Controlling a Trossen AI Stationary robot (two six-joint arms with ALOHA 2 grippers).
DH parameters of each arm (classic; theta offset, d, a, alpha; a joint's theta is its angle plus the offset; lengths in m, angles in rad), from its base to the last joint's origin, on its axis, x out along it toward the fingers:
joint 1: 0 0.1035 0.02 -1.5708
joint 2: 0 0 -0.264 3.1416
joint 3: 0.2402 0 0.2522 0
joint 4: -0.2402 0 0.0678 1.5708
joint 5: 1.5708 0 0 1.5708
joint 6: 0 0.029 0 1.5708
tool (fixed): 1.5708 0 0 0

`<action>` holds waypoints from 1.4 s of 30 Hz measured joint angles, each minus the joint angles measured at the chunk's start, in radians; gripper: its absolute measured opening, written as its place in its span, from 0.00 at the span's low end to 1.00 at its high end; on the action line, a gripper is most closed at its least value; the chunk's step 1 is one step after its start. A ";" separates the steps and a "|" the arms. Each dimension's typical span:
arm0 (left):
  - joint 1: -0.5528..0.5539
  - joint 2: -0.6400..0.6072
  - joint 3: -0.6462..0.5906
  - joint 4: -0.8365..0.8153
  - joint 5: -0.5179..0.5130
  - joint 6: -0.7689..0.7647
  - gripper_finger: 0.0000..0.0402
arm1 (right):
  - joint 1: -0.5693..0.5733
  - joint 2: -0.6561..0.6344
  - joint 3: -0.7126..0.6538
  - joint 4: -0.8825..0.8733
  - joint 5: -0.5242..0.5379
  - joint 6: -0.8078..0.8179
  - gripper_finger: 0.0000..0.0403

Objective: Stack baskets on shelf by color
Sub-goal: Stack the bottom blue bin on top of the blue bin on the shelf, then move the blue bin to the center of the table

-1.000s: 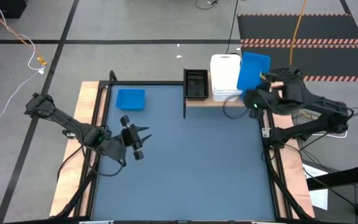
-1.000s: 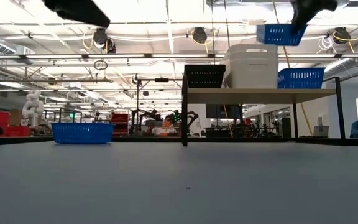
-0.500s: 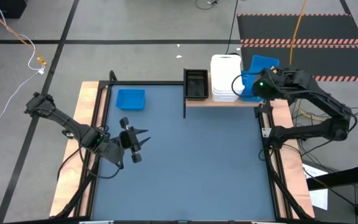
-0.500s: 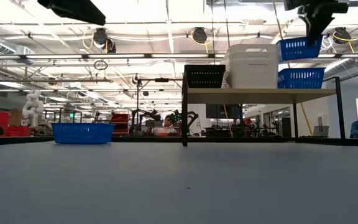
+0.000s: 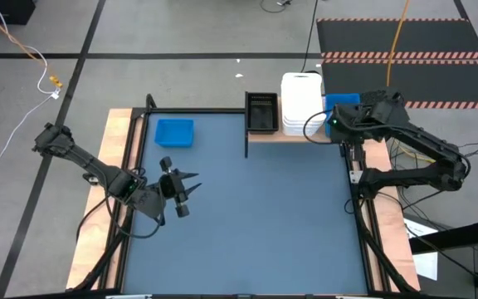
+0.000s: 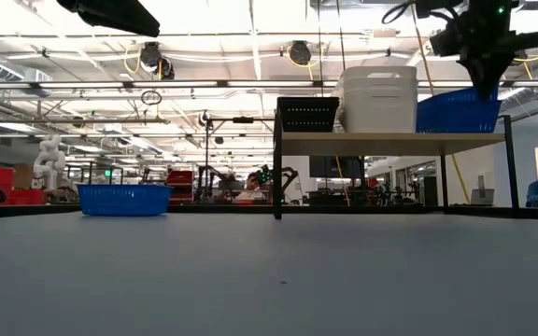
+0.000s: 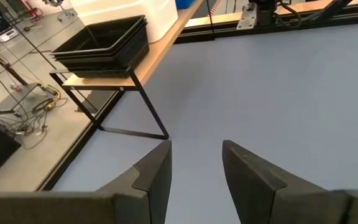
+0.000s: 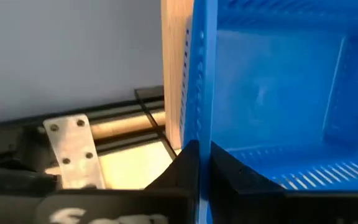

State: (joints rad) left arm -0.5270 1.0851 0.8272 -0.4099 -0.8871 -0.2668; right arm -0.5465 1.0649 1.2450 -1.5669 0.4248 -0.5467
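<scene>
— Baskets first: where do they sit relative to the shelf (image 5: 297, 135)?

— I see the black basket (image 5: 261, 111) on the shelf's left end, the white stack (image 5: 300, 103) in the middle touching it, and a blue basket (image 5: 341, 101) at the right end, just beside the white stack. From table height the blue basket (image 6: 458, 112) rests low over the shelf board (image 6: 390, 142); I cannot tell whether one or two blue baskets are nested there. One more blue basket (image 5: 174, 132) lies on the tabletop (image 5: 247, 216), well apart from the shelf, off its left side.

— And your right gripper?

— My right gripper (image 5: 336, 123) is at the shelf's right end, above the blue basket's near rim. Its wrist camera shows the two dark fingers (image 8: 188, 165) pinched tight on the blue basket's side wall (image 8: 199, 81), with the wooden shelf edge (image 8: 173, 68) just beside that wall.

— Left gripper?

— My left gripper (image 5: 182, 184) hangs over the tabletop, well apart from the shelf. Its fingers (image 7: 155, 171) stand spread with a clear gap and nothing between them. From its camera I see the black basket (image 7: 102, 42) on the shelf's end.
</scene>
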 joint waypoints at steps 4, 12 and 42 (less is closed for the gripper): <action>0.000 0.000 0.000 0.000 0.000 0.001 0.36 | 0.000 0.000 -0.009 0.007 0.020 -0.012 0.03; 0.000 0.000 0.000 0.002 0.000 -0.005 0.36 | 0.000 -0.033 -0.009 0.010 0.047 0.007 0.04; 0.017 -0.026 -0.001 0.067 -0.055 -0.009 0.36 | 0.080 -0.138 0.102 0.120 -0.132 0.177 0.36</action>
State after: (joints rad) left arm -0.5101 1.0594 0.8265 -0.3433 -0.9425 -0.2761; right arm -0.4668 0.9272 1.3468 -1.4472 0.2927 -0.3692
